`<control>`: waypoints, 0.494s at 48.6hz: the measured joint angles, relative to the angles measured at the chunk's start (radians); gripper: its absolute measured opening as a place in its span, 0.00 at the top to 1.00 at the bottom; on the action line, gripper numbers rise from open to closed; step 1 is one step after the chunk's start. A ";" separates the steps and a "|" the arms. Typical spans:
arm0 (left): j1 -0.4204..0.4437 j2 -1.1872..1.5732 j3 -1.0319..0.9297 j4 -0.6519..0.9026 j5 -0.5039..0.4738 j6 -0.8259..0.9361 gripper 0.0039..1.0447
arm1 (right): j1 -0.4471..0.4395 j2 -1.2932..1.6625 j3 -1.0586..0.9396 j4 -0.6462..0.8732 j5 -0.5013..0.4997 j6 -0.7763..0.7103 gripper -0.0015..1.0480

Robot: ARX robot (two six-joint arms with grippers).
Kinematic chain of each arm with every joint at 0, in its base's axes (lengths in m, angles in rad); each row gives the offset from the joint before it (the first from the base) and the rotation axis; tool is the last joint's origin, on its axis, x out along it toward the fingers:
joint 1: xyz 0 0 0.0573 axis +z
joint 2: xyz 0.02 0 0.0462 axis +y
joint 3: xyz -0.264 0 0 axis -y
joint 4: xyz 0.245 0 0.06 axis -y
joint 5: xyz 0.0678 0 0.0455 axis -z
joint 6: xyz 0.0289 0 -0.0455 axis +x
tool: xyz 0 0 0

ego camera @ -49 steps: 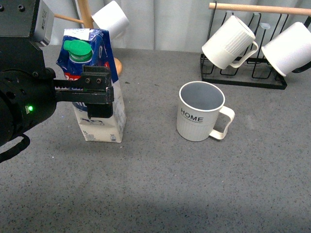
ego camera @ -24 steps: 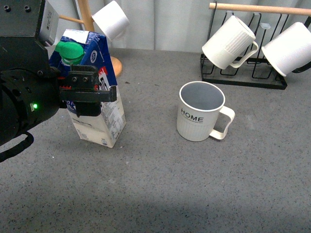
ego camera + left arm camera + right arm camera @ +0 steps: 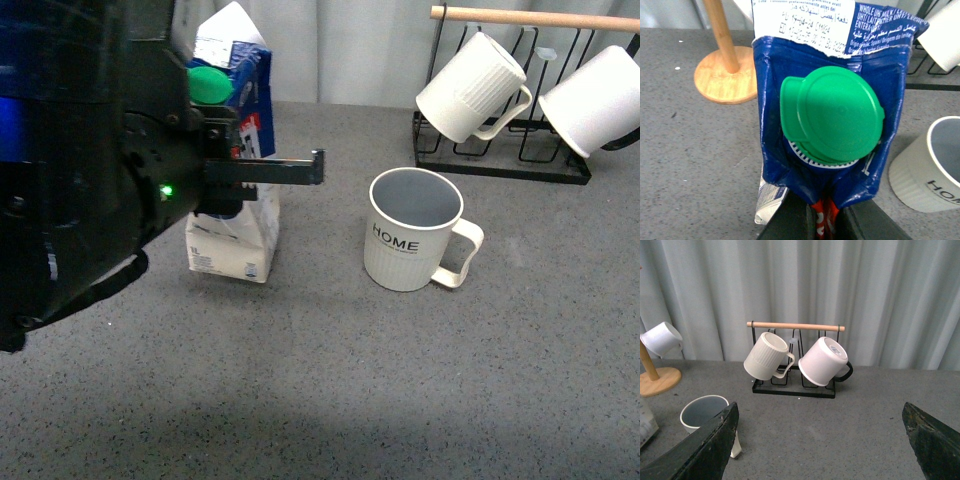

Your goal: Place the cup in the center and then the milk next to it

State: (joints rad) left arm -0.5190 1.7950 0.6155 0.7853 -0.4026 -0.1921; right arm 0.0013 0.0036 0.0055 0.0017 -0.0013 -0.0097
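Note:
The cup (image 3: 410,245), an off-white ribbed mug lettered "HOME", stands upright mid-table with its handle to the right. It also shows in the left wrist view (image 3: 932,170) and the right wrist view (image 3: 702,412). The milk (image 3: 240,215), a blue and white carton with a green cap (image 3: 832,112), is left of the cup with a gap between them. My left gripper (image 3: 235,175) is shut on the carton's upper part, its jaws pinching the carton below the cap (image 3: 822,225). My right gripper (image 3: 820,450) is open and empty over bare table, out of the front view.
A black wire rack (image 3: 500,165) with a wooden bar holds two white mugs (image 3: 475,88) at the back right. A wooden mug tree (image 3: 722,75) with a small white cup (image 3: 661,338) stands behind the carton. The grey table (image 3: 400,380) is backed by a curtain.
My left gripper has carried the milk to the right, closer to the cup, and the carton now stands straighter. The cup has not moved.

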 joint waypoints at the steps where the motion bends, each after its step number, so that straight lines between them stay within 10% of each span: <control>1: -0.010 0.006 0.006 -0.002 -0.003 -0.006 0.96 | 0.000 0.000 0.000 0.000 0.000 0.000 0.09; 24: -0.113 0.124 0.121 0.003 -0.066 -0.095 0.96 | 0.000 0.000 0.000 0.000 0.000 0.000 0.09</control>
State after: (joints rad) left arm -0.6323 1.9190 0.7364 0.7883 -0.4683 -0.2871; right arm 0.0013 0.0036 0.0055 0.0017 -0.0013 -0.0097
